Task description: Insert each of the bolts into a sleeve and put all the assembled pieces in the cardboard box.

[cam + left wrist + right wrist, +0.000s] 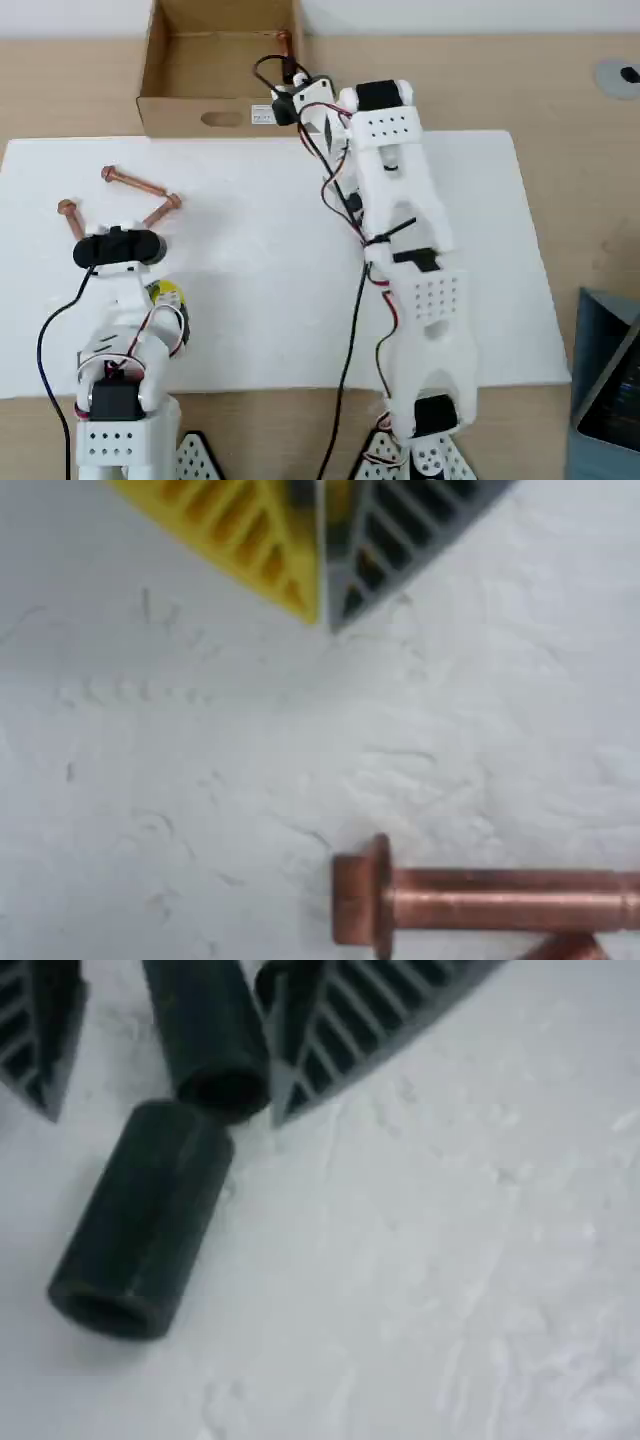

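Progress looks early to us: three bolts (135,183) lie bare on the mat (250,300), a fourth sleeved in the box. The left claw (322,615) is pinched shut and empty, one bolt (500,900) lying near its tips, apart from them. The right claw (165,1110) stands open astride one sleeve (205,1030), a second sleeve (140,1230) just beyond its tips.

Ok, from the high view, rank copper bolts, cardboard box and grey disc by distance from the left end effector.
1. Copper bolts: beside it, on the mat.
2. Cardboard box: behind the mat.
3. Grey disc: far right corner.
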You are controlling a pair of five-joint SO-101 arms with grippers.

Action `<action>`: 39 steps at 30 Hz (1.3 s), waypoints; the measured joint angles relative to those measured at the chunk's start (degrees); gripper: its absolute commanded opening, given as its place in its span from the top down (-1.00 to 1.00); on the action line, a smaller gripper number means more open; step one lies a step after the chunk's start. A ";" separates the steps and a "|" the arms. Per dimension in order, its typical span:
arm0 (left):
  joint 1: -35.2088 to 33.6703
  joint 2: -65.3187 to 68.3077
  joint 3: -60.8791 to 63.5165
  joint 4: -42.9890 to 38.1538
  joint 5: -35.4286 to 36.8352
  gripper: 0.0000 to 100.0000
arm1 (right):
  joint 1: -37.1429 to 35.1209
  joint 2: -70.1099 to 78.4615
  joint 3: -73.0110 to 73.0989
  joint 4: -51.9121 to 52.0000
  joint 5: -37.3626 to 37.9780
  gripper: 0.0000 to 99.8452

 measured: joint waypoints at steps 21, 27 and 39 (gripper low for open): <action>0.00 0.00 0.00 0.00 0.00 1.00 | 1.41 14.95 -11.08 0.70 -1.23 0.77; 0.00 0.00 0.00 0.00 0.00 1.00 | 2.46 16.62 -13.80 0.79 -1.14 0.98; 0.00 0.00 0.00 0.00 0.00 1.00 | 3.60 18.55 -24.26 3.52 -1.23 0.98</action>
